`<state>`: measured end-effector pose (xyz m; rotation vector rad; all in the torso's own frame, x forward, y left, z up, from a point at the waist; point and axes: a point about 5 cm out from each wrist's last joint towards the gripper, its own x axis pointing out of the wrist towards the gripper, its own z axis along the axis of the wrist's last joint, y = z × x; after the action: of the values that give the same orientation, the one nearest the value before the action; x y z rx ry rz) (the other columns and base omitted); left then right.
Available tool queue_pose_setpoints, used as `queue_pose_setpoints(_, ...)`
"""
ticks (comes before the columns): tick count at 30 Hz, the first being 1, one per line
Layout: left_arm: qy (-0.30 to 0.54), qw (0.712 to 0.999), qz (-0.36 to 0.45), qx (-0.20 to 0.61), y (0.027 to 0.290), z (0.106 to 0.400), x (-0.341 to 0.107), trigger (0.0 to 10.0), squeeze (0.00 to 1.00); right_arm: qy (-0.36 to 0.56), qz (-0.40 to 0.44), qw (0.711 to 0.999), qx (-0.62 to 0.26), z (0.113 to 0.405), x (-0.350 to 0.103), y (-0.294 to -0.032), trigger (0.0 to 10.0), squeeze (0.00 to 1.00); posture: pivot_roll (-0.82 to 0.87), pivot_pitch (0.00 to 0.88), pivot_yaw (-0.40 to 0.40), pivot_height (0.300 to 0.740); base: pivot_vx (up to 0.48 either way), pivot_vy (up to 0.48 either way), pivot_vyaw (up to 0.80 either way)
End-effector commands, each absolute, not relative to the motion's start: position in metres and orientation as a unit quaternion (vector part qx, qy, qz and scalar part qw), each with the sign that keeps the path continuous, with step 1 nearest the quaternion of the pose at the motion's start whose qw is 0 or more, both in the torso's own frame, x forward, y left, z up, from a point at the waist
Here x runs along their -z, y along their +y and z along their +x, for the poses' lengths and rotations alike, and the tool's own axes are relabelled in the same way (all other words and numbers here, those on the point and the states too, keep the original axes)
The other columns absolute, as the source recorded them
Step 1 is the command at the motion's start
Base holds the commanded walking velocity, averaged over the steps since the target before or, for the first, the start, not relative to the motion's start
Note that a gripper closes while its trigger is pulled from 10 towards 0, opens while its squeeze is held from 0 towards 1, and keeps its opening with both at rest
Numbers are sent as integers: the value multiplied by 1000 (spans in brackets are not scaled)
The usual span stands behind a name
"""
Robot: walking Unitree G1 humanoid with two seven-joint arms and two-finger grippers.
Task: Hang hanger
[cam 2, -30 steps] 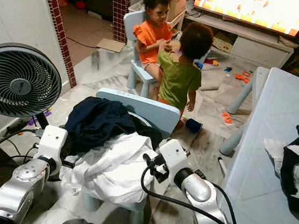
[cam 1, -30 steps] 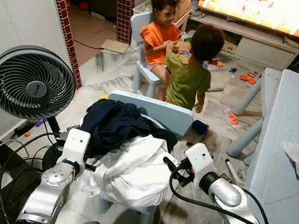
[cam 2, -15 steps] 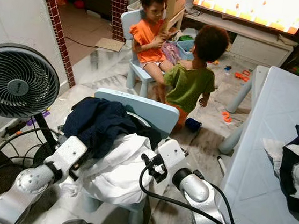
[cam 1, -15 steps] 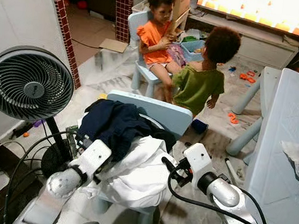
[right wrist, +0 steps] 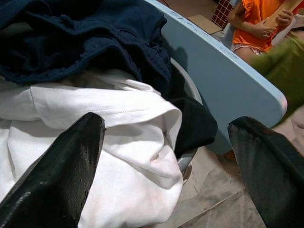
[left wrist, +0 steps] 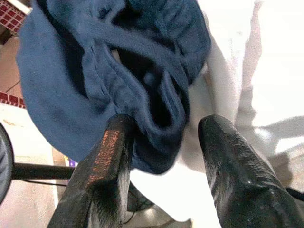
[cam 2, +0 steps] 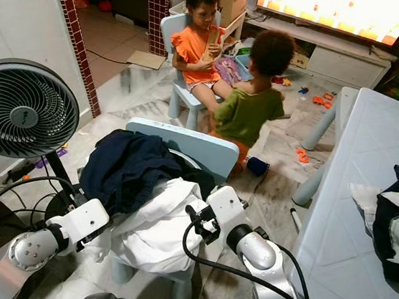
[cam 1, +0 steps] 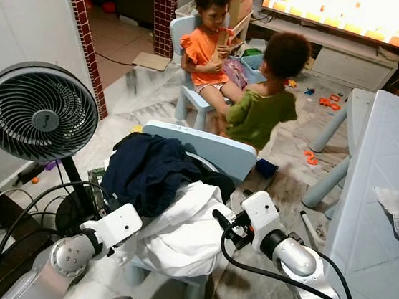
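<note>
I've got my left gripper [left wrist: 161,156] spread at the dark shirt's [cam 1: 146,172] edge and my right gripper [right wrist: 166,156] wide over the white shirt [cam 1: 183,227] on the chair [cam 1: 207,147], hunting a hanger I can't spot, probably buried.

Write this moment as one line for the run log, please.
left gripper: open, at navy garment | right gripper: open, over white garment | clothes piled on blue chair | hanger: not seen
</note>
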<state>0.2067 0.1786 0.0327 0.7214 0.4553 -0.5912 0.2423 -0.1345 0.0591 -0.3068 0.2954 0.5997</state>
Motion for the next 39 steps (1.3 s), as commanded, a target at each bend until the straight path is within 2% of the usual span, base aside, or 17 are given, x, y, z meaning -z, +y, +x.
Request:
queue_pose_setpoints(1, 219, 863, 354, 285, 184, 203, -29, 10000, 0, 144, -153, 934, -289, 243, -59, -136, 10000, 0, 21, 0, -10, 740, 0, 0, 0)
queue_pose_setpoints(3, 209, 867, 350, 287, 185, 203, -28, 10000, 0, 144, -153, 934, -289, 243, -59, -135, 10000, 0, 19, 0, -11, 740, 0, 0, 0)
queue_pose_setpoints(4, 202, 862, 360, 293, 186, 203, -26, 10000, 1000, 144, -153, 934, -290, 243, -59, -135, 10000, 0, 16, 0, -10, 740, 0, 0, 0)
queue_pose_setpoints(10, 181, 857, 380, 298, 186, 203, -25, 10000, 1000, 145, -154, 934, -289, 244, -59, -136, 10000, 0, 15, 0, -11, 740, 0, 0, 0)
queue_pose_setpoints(11, 179, 858, 380, 297, 187, 204, -24, 10000, 580, 145, -155, 934, -288, 244, -59, -136, 10000, 0, 13, 0, -12, 740, 0, 0, 0)
queue_pose_setpoints(12, 175, 859, 380, 295, 187, 204, -23, 10000, 35, 145, -155, 934, -288, 244, -59, -136, 10000, 0, 13, 0, -12, 740, 0, 0, 0)
queue_pose_setpoints(14, 170, 859, 383, 294, 188, 204, -23, 10000, 0, 144, -154, 934, -288, 245, -59, -136, 10000, 0, 13, 0, -12, 740, 0, 0, 0)
queue_pose_setpoints(20, 153, 858, 388, 301, 190, 210, -21, 10000, 0, 143, -156, 934, -289, 246, -59, -136, 10000, 0, 8, 0, -18, 740, 0, 0, 0)
queue_pose_setpoints(21, 152, 858, 386, 302, 190, 211, -20, 6941, 0, 143, -156, 934, -289, 246, -60, -136, 10000, 0, 8, 0, -18, 740, 0, 0, 0)
queue_pose_setpoints(23, 148, 860, 382, 304, 190, 212, -19, 0, 0, 142, -158, 934, -288, 248, -61, -138, 10000, 0, 0, 0, -18, 740, 0, 0, 0)
queue_pose_setpoints(39, 135, 866, 370, 309, 193, 214, -14, 0, 0, 141, -160, 935, -284, 250, -61, -139, 10000, 0, -3, 0, -17, 740, 0, 0, 0)
